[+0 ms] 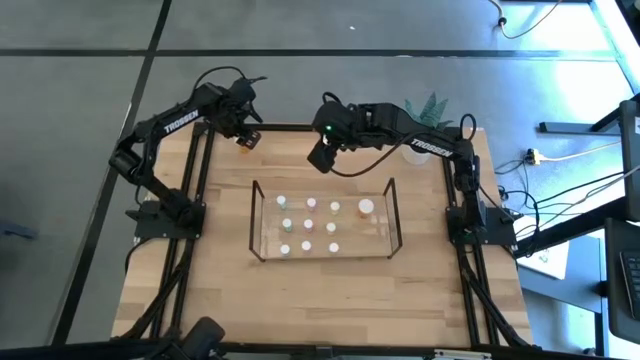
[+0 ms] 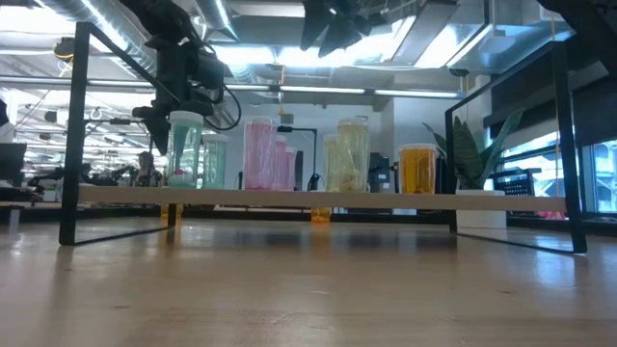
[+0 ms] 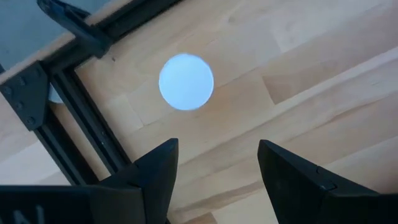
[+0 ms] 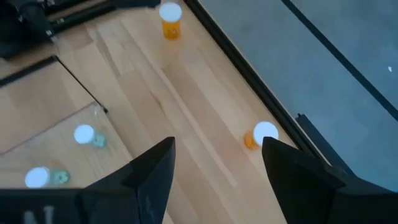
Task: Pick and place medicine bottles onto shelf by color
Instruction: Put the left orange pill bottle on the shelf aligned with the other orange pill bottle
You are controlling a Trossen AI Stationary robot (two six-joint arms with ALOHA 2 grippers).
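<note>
The clear shelf (image 1: 258,215) stands mid-table and holds several white-capped bottles (image 1: 309,226); in the low view they stand in groups of greenish (image 2: 185,149), pink (image 2: 258,152), yellowish (image 2: 347,154) and orange (image 2: 417,169). My left gripper (image 1: 243,130) is open above an orange bottle (image 1: 243,144) at the table's far left; its white cap (image 3: 186,81) shows from above. My right gripper (image 1: 320,155) is open and empty above the far edge, behind the shelf. In the right wrist view a second orange bottle (image 4: 260,135) stands by the far rail, and the first (image 4: 170,20) stands farther off.
A white pot with a green plant (image 1: 422,148) stands at the far right. Black frame rails (image 1: 195,200) run along the table's left, right and far sides. Bare wood (image 1: 320,300) lies between the shelf and the near edge.
</note>
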